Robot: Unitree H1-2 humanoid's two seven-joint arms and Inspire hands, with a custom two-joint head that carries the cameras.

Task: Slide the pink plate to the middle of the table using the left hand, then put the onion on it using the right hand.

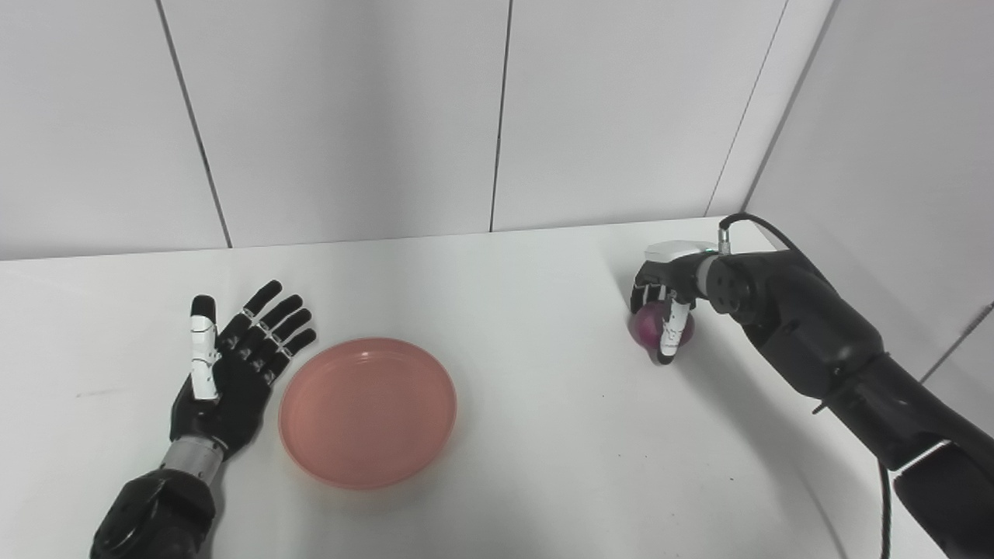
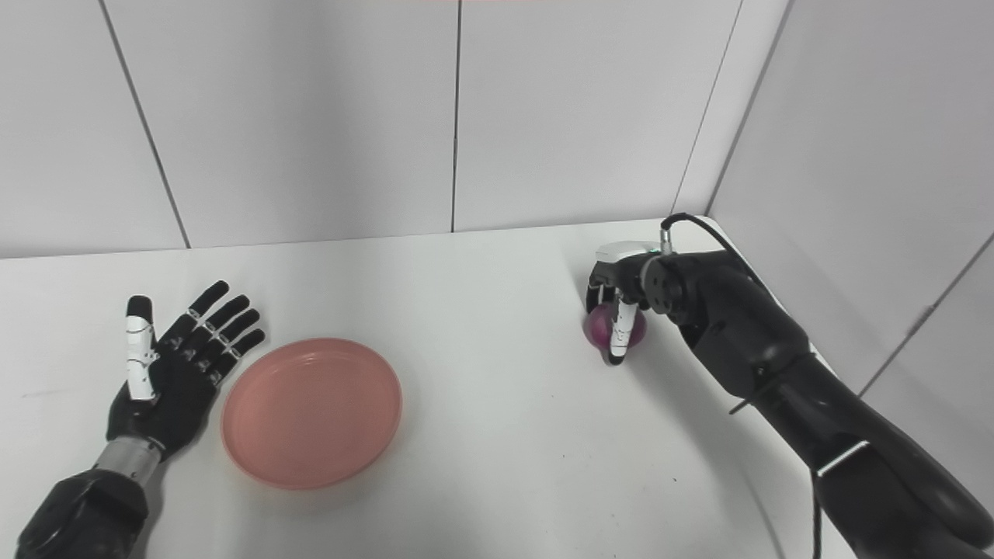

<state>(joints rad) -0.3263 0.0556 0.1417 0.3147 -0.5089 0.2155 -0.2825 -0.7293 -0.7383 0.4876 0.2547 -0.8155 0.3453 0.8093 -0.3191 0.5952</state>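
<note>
- Right robot hand (image 1: 669, 299) reaches in from the right side and sits over the purple onion (image 1: 651, 326), with its fingers (image 1: 672, 330) curled down around it; a black-tipped white finger runs down the front of the onion to the bench.
- The onion rests on the white bench (image 1: 543, 435) near the far right corner, close to the grey side wall (image 1: 893, 155), and is well apart from the plate.
- Whether the onion is lifted clear of the bench or only touched cannot be told; its underside looks to be at the surface.
- Left robot hand (image 1: 233, 373) is held palm up above the left part of the bench, its fingers spread and extended, holding nothing.
- The pink plate (image 1: 367, 411) stands flat on the bench just beside the left robot hand, on that hand's right; the fingertips look near the plate's rim, with a thin gap showing.
- The plate is bare inside and lies left of the bench's middle.
- A black cable (image 1: 757, 225) loops up from the right wrist.
</note>
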